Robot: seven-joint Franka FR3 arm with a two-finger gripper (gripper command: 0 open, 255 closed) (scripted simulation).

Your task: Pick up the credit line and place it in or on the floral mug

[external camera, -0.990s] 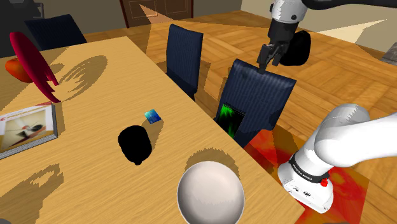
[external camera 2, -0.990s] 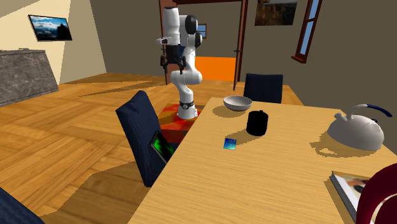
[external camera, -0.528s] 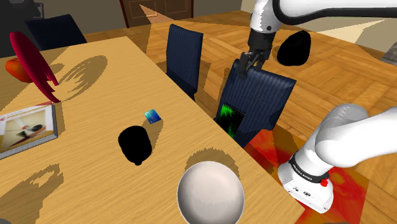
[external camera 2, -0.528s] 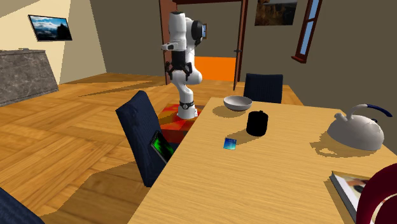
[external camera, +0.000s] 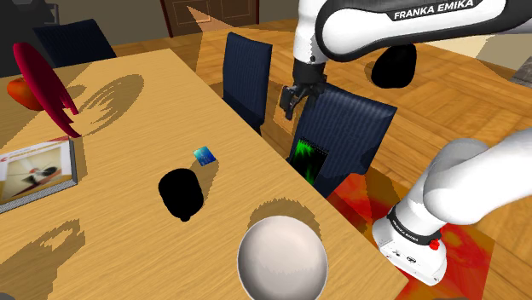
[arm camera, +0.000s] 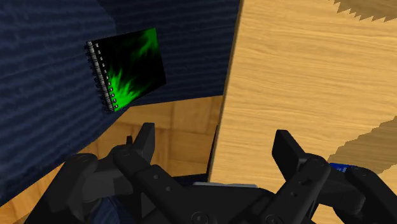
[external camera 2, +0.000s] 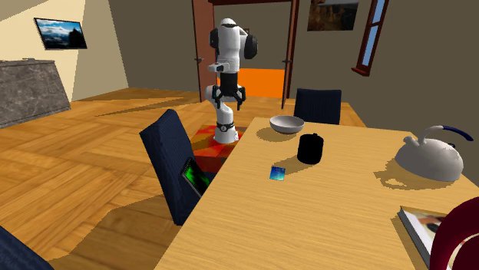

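The credit card (external camera: 203, 155) is a small blue-green card lying flat on the wooden table (external camera: 128, 128); it also shows mid-table (external camera 2: 277, 172) in the second exterior view. The mug (external camera: 181, 193) is drawn plain black and stands upright a short way from the card, toward the bowl (external camera 2: 310, 147). My gripper (external camera: 292, 98) hangs in the air over the gap between table edge and dark blue chair, well off from the card. In the wrist view its fingers (arm camera: 145, 143) stand wide apart with nothing between them; the gripper (arm camera: 216, 149) is open.
A dark blue chair (external camera: 345, 136) holding a green-and-black spiral notebook (arm camera: 126, 69) stands right below the gripper, a second chair (external camera: 247, 77) beside it. A white bowl (external camera: 282, 259), a kettle (external camera 2: 430, 157), a framed picture (external camera: 34, 170) and a red object (external camera: 43, 77) share the table.
The arm has swung toward the shoulder view's left and come lower, from above the chair back to the table's edge. The fingers stayed open; card and mug have not moved.
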